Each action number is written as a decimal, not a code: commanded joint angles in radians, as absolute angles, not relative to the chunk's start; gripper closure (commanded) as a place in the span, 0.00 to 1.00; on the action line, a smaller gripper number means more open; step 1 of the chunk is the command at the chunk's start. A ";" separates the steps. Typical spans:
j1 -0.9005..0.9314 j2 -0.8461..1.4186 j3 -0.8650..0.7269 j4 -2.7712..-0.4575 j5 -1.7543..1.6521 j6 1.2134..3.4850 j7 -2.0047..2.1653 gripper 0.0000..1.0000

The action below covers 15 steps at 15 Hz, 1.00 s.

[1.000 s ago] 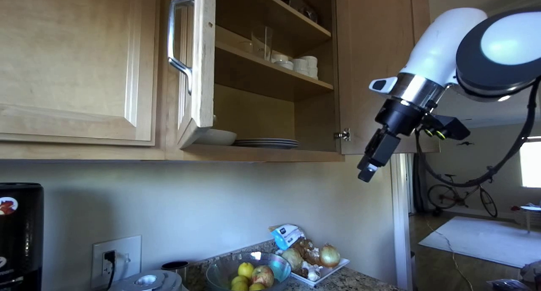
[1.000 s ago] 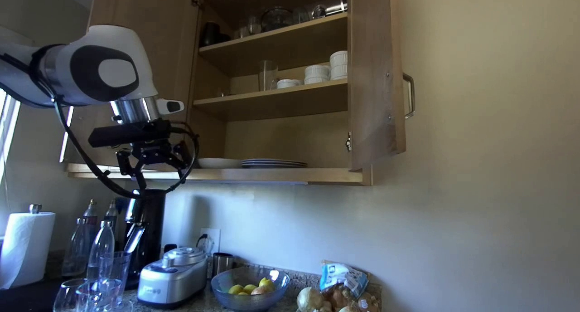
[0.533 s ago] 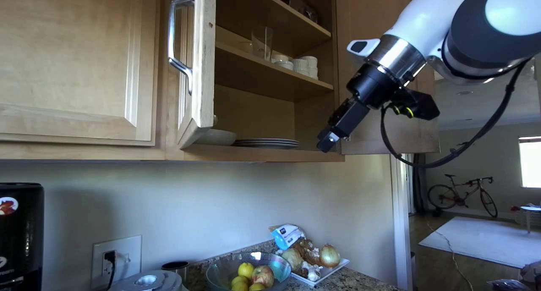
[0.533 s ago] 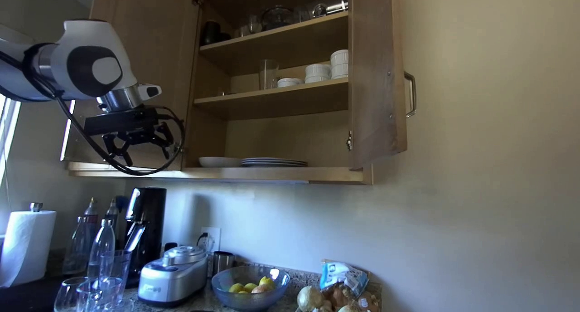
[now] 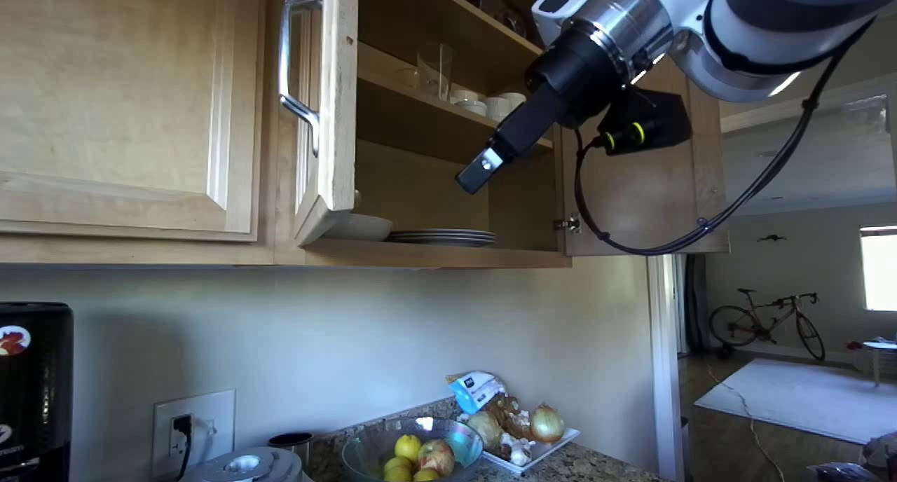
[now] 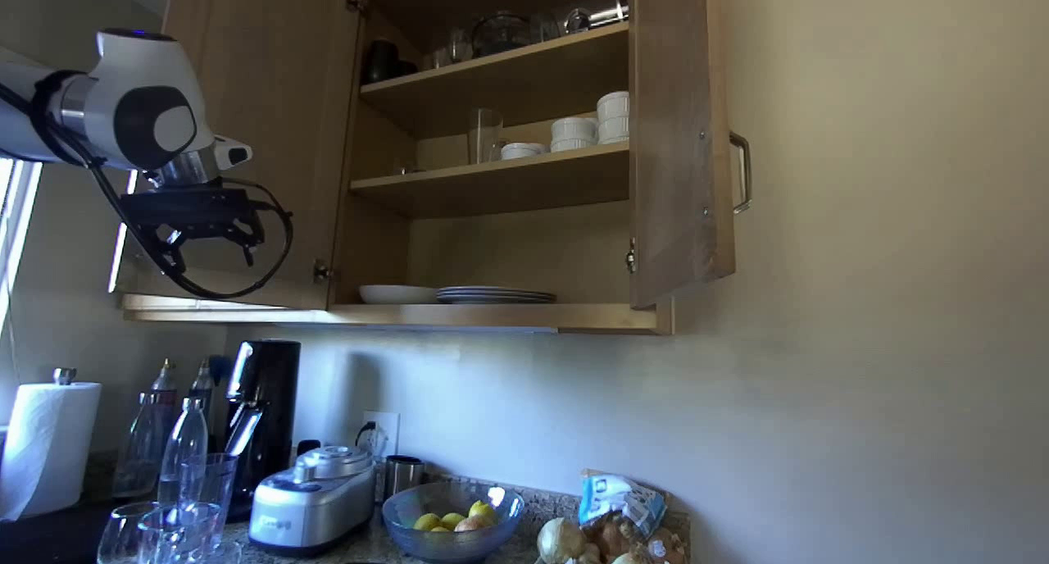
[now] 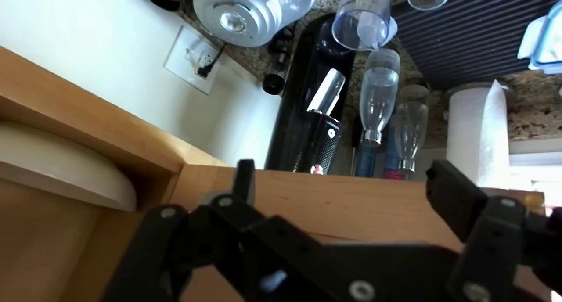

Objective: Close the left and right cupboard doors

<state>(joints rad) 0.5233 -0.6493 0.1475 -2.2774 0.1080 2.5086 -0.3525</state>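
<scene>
The wooden cupboard (image 6: 492, 315) stands open. Its left door (image 6: 279, 113) is swung out; its edge and metal handle show in an exterior view (image 5: 336, 118). Its right door (image 6: 676, 138) is also swung out, and shows behind my arm in an exterior view (image 5: 631, 202). My gripper (image 6: 213, 259) hangs in front of the left door's inner face and appears apart from it. In an exterior view the gripper (image 5: 473, 177) overlaps the cupboard opening. In the wrist view the gripper (image 7: 341, 174) has its jaws wide apart, nothing between them, with the left door (image 7: 342, 205) behind.
Plates (image 6: 496, 294) and a bowl (image 6: 397, 293) sit on the bottom shelf, white ramekins (image 6: 574, 134) above. Below are a glass fruit bowl (image 6: 451, 523), a silver appliance (image 6: 311, 507), a black machine (image 6: 270, 416), bottles (image 6: 187, 433) and glasses (image 6: 176, 539).
My arm and gripper have risen. They have moved left in both exterior views, from lower down to in front of the left door's inner face. Both doors look unmoved.
</scene>
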 commanded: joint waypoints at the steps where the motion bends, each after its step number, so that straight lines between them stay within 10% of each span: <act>1: 0.573 -0.594 0.124 -2.195 0.181 2.479 -0.384 0.00; 15: 0.603 -0.495 0.176 -2.058 0.322 2.285 -0.391 0.00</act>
<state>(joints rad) 0.5878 -0.4982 0.1811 -2.0872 0.2779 2.3427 -0.3583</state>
